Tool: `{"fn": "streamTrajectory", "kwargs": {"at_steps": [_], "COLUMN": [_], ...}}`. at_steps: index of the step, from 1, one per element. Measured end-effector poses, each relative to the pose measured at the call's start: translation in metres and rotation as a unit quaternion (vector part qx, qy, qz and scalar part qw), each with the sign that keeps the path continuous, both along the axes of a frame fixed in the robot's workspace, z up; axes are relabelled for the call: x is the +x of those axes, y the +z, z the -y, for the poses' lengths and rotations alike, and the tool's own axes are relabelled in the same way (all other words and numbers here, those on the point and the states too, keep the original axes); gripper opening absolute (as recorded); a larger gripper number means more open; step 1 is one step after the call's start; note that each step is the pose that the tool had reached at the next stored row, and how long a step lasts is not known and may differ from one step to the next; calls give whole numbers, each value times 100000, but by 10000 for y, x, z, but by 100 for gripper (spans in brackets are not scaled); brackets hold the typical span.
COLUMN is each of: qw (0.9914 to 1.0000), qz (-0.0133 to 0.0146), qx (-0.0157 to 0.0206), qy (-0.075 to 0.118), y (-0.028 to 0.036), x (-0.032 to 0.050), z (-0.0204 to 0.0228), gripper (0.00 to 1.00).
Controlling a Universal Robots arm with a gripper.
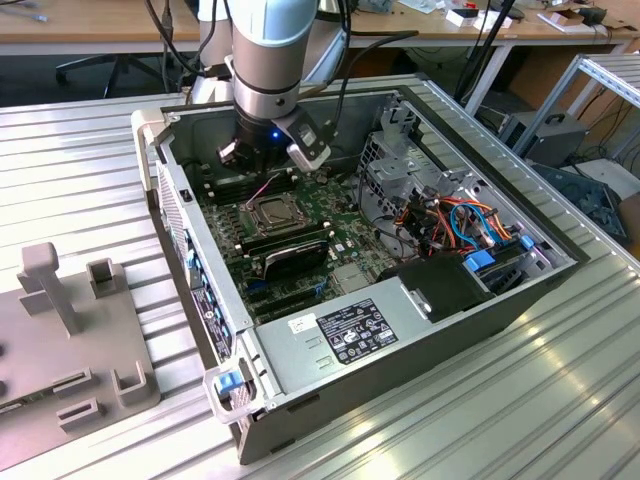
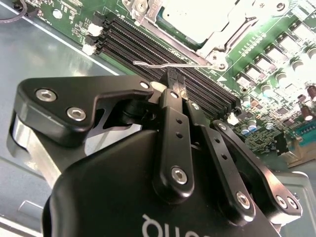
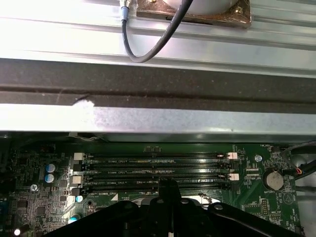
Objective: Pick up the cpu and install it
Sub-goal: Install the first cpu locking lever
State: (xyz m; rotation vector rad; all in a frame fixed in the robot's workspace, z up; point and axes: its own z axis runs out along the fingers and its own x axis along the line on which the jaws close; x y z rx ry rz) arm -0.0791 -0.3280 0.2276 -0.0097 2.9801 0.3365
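The arm reaches down into the open computer case [image 1: 420, 320], near its back wall. The gripper [image 2: 177, 81] is pinched tight, fingertips together and holding nothing, just above the memory slots [image 3: 155, 170] — the cpu [image 2: 195, 19] sits in its socket [image 1: 270, 212] just beside them.

A robot lab or workshop is shown. An open computer case [image 1: 400, 330] is laid on a ribbed metal table [image 1: 560, 390]. Behind the case, wooden desks [image 1: 110, 25] and hanging cables [image 1: 485, 45] are seen.
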Motion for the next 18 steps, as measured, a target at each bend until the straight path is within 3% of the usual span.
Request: {"fn": "streamTrajectory", "kwargs": {"at_steps": [9,18], "qw": [100000,100000], "qz": [-10,-4], "qx": [-29,-20], "qy": [-1,-1], "y": [-7,-63], "x": [2,62], "z": [11,19], "gripper": [11,11]}}
